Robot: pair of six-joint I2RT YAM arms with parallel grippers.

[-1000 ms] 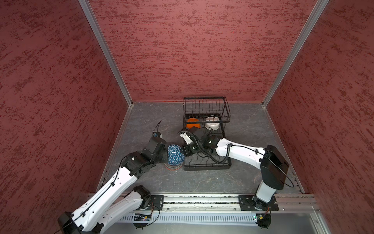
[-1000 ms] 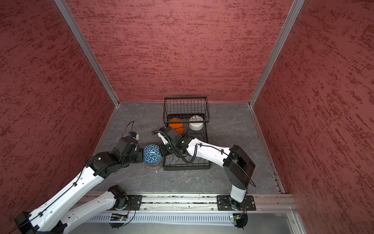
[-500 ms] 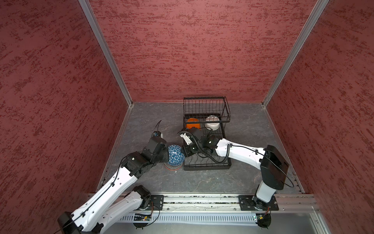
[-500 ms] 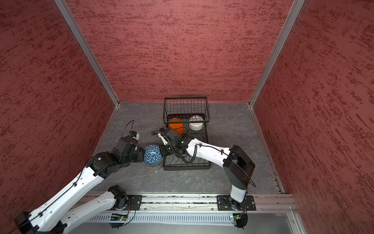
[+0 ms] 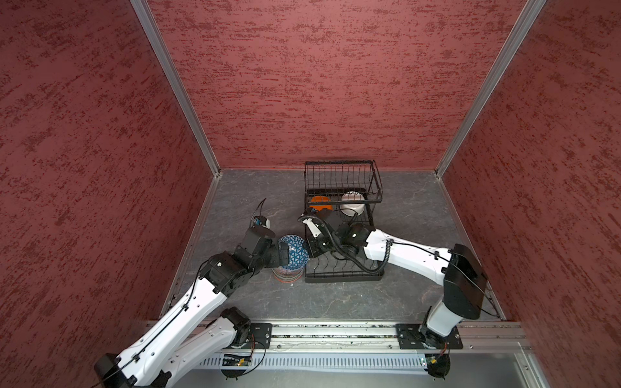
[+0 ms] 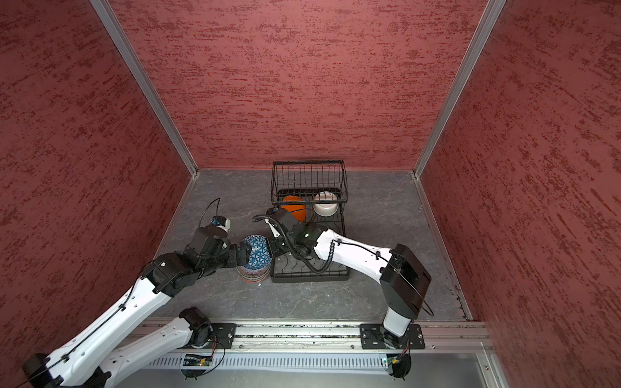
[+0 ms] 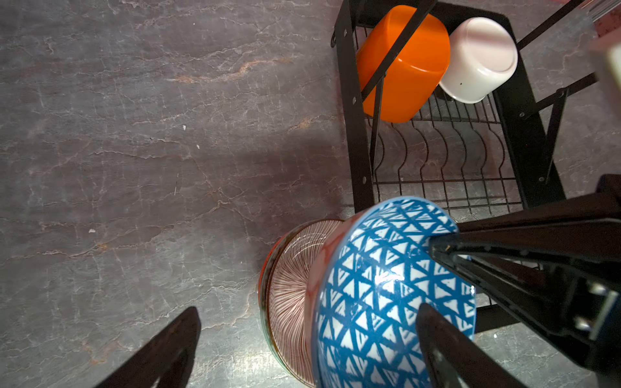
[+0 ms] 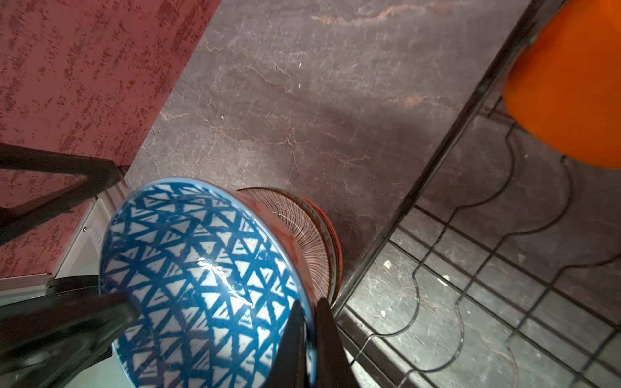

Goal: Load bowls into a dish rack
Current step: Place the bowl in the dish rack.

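We see a grey stone table [image 5: 413, 231] inside red walls [image 5: 336, 84]. From above, the right pincer [image 8: 307, 309] nips the blue bowl [image 5: 293, 250] at its 3 o'clock. The left pincer [image 7: 308, 308] stands spread at its 9 o'clock.

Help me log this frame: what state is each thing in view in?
dish rack, holding two bowls at its far end
orange bowl, tipped on its side in the rack
white bowl, tipped beside it, base showing
bowl stack, nested outside the rack
blue triangle bowl, tilted, held by its rim
right end effector, shut on that rim
left end effector, open, gripping nothing
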